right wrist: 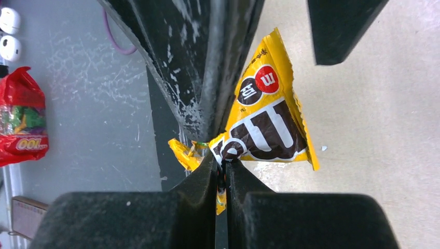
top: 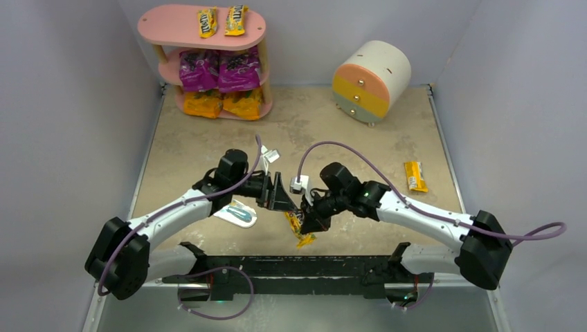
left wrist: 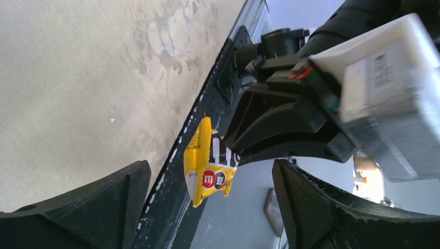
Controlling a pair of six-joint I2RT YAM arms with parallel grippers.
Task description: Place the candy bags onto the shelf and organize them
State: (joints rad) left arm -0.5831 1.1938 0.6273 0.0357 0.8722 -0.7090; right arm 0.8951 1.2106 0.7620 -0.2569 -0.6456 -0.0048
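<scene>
**Six bags shelved, two M&M's packs to go**

Your pink shelf (top: 156,28) carries two M&M's packs (top: 207,21) on top, purple bags (top: 199,69) in the middle and orange bags (top: 203,104) below. Your left gripper (top: 289,200) gapes wide and holds nothing. Your right gripper (right wrist: 222,166) pinches a third M&M's pack (right wrist: 264,119) mid-air near the front edge. A fourth pack (top: 415,176) lies on the table (top: 332,138), far right.

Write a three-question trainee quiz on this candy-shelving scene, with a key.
1. True or false: the right end effector is shut on an M&M's pack.
2. Which tier of the shelf holds the purple bags? A) top B) middle C) bottom
3. Fill in: the top tier carries ___ yellow packs.

Key: 1 true; 2 B; 3 two.
</scene>
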